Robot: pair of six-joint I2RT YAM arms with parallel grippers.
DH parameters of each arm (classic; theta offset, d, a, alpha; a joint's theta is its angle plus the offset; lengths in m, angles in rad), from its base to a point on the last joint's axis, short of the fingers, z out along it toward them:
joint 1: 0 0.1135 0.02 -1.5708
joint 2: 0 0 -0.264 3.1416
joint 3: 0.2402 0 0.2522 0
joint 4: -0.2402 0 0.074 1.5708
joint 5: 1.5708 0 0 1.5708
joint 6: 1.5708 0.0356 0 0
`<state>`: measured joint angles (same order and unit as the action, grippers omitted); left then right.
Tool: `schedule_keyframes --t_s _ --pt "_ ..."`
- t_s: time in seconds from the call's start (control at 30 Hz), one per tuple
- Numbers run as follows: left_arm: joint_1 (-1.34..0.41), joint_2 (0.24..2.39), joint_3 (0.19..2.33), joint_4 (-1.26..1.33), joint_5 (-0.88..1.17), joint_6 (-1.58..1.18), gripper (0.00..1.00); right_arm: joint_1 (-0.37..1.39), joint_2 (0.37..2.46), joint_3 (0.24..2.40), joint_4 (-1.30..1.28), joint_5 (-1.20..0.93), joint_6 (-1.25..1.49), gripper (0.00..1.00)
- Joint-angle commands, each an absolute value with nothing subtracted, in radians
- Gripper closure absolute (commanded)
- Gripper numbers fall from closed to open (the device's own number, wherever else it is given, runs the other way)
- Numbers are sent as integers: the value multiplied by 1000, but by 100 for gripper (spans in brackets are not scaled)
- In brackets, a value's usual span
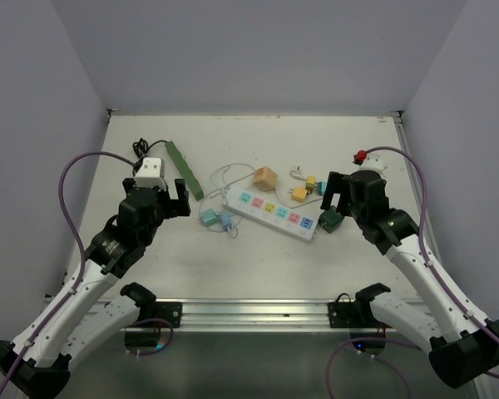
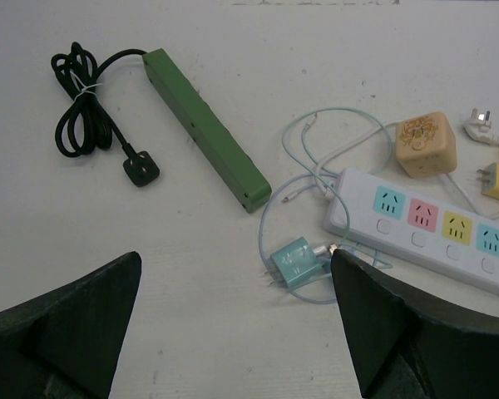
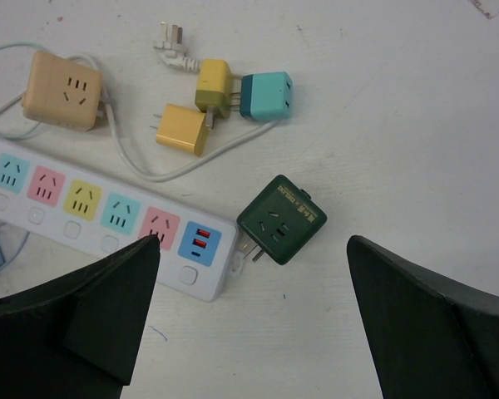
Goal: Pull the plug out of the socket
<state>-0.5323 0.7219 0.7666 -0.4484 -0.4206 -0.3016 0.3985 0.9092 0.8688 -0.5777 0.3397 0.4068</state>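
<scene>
A white power strip (image 1: 276, 214) with coloured sockets lies mid-table; it also shows in the left wrist view (image 2: 432, 229) and the right wrist view (image 3: 91, 208). No plug sits in the sockets that show. A dark green cube plug (image 1: 330, 220) lies flat at the strip's right end, its bare prongs pointing at the strip (image 3: 281, 219). My right gripper (image 1: 337, 199) hovers open and empty above it (image 3: 253, 241). My left gripper (image 1: 160, 204) is open and empty left of the strip (image 2: 234, 258), above a teal plug (image 2: 298, 262) with a thin cable.
A green power bar (image 2: 204, 125) and a coiled black cord (image 2: 83, 120) lie at the back left. A tan cube adapter (image 3: 64, 90), two yellow plugs (image 3: 183, 129) and a teal cube (image 3: 266, 96) lie behind the strip. A red part (image 1: 360, 155) sits on my right arm's wrist.
</scene>
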Motion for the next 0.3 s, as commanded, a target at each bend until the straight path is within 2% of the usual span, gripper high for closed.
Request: schedule_keyframes --t_s 0.0,0.27 --pt "-531 718 769 -400 -471 -290 0 400 897 859 -549 355 411 1" --pt "-532 718 765 -402 -498 -299 1 400 946 903 -604 402 440 1"
